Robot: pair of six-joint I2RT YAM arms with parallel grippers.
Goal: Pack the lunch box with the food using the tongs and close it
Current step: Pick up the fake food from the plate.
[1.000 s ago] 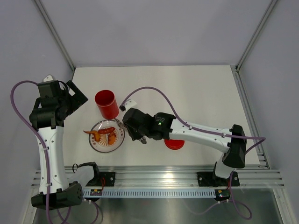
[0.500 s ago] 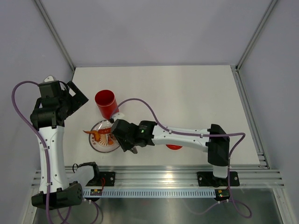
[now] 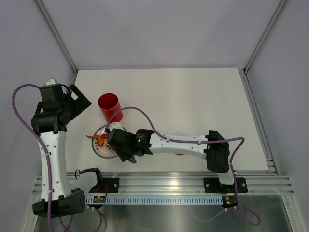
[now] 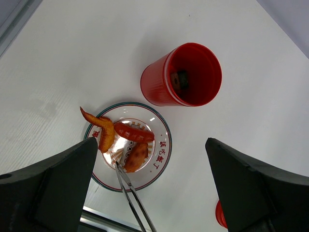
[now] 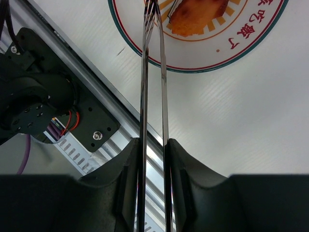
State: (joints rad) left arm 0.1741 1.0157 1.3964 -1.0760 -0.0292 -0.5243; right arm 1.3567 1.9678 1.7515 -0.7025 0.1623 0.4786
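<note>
The red lunch box stands upright and uncovered behind the plate, with a small dark piece inside; it also shows from above as the lunch box. On the plate lie the food pieces: an orange shrimp, a red sausage and a brown piece. My right gripper is shut on the silver tongs. Their nearly closed tips rest on the plate beside the brown piece. The left gripper hangs open high above plate and box. The red lid lies flat, right of the plate.
The clear plate with orange print sits near the table's front edge, and its rim shows in the right wrist view. The metal rail and the left arm's base lie just below it. My right arm stretches over the lid.
My right arm has swung left along the front edge, carrying the tongs from beside the plate onto it. The left arm has stayed still.
</note>
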